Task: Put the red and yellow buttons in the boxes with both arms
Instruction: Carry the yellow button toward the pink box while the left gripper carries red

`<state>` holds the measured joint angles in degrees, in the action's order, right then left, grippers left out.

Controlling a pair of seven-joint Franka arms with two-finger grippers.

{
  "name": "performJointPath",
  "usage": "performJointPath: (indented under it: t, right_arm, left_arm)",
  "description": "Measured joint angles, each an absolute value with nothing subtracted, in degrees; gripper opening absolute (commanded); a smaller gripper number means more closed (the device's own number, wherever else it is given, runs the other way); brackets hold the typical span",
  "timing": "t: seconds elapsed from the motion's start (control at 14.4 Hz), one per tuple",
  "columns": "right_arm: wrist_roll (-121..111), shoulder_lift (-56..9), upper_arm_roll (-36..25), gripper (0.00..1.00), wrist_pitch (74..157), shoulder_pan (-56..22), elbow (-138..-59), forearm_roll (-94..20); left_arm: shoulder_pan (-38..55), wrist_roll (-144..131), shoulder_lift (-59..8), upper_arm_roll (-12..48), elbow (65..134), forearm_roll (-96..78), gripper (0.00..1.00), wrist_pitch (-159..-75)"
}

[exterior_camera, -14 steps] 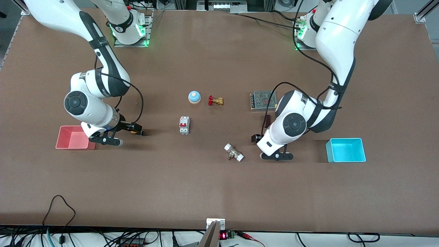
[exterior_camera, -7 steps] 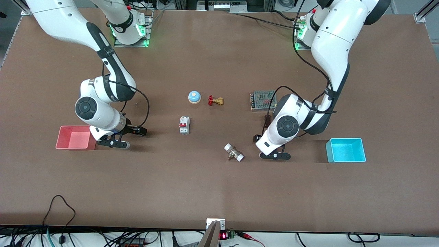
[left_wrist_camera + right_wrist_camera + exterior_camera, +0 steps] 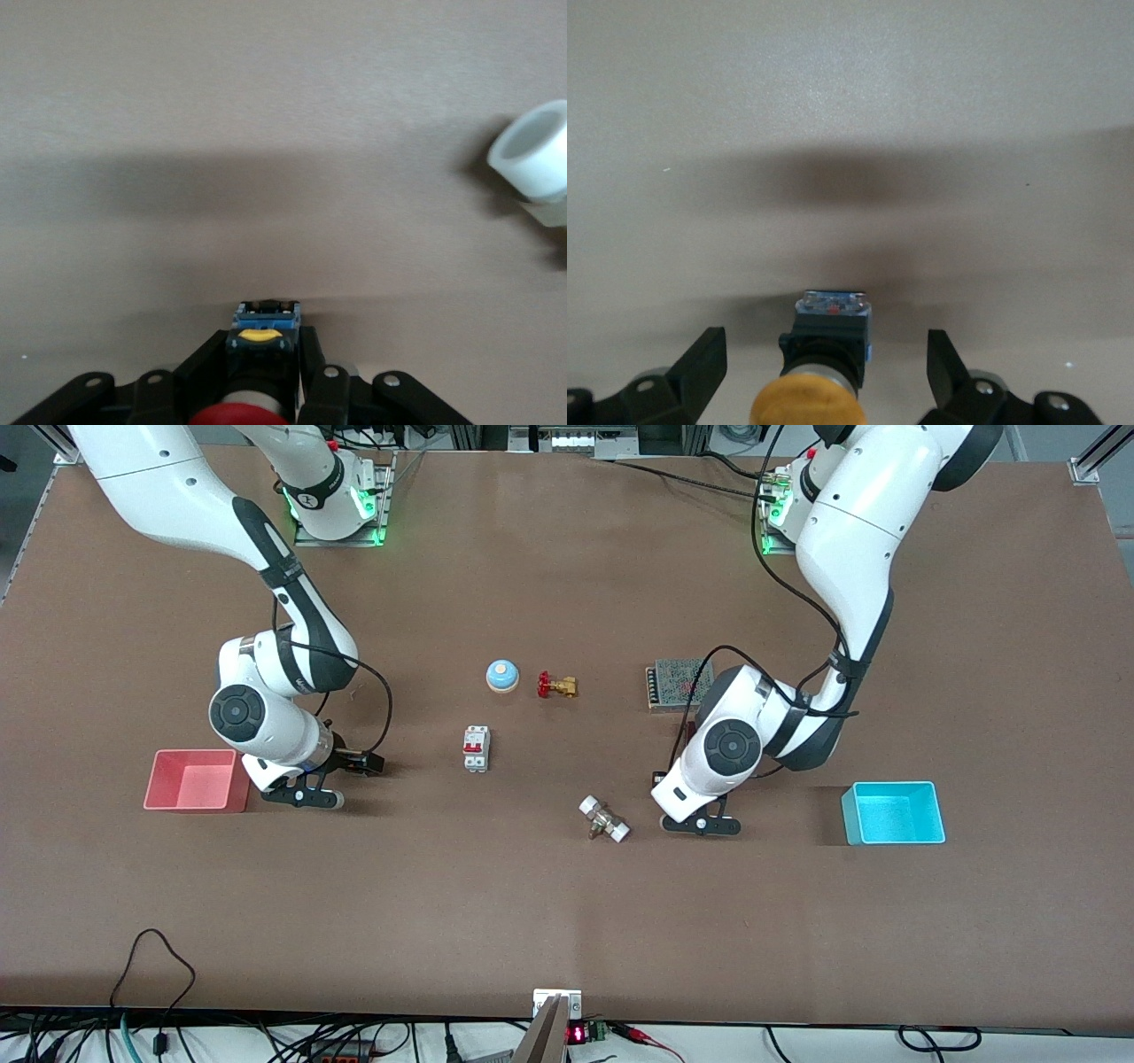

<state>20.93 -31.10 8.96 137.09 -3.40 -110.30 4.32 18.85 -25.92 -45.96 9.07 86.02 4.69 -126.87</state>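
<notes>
My left gripper [image 3: 700,824] [image 3: 264,341] hangs low over the table between a white-capped fitting and the cyan bin [image 3: 849,811]. It is shut on the red button [image 3: 239,414], its fingers pressed against the black and blue base. My right gripper [image 3: 301,793] [image 3: 824,354] is low beside the pink bin [image 3: 195,807], toward the table's middle. Its fingers [image 3: 704,363] are spread wide on either side of the yellow button [image 3: 806,403] and do not touch it. Both buttons are hidden under the hands in the front view.
In the table's middle are a blue dome [image 3: 502,676], a brass valve with a red handle [image 3: 556,685], a white breaker [image 3: 476,748] and a white-capped fitting [image 3: 604,819] [image 3: 534,150]. A mesh-covered box [image 3: 680,683] lies beside the left arm.
The right hand has moved lower beside the pink bin. The left hand has shifted slightly toward the fitting, farther from the cyan bin.
</notes>
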Motion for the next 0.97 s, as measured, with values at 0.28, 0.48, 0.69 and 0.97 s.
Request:
performJointPath:
  t: [0.28,0.48,0.69,0.97]
  right_arm:
    - [20.93,-31.12,8.96,0.5,137.09,-3.4,-110.37,4.34]
    - [20.93,-31.19,8.96,0.15,137.07,-3.4,-110.56,4.34]
    - [20.93,-31.15,8.96,0.07,137.02,-3.39,-110.61,4.47]
    - [20.85,-30.48,9.06,0.07,136.7,-3.35,-110.23,4.54]
  left_arm:
    - [18.78,-25.79,-45.44,8.43,83.25,4.75,0.14,-122.8]
    - [17.92,-24.85,-42.7,4.96,78.13,5.09,0.14,-111.34]
    - [17.35,-18.51,-39.29,-2.64,76.82,5.35,0.16,-105.19]
    - [15.26,-9.37,-38.33,-12.87,77.02,5.36,0.16,-102.87]
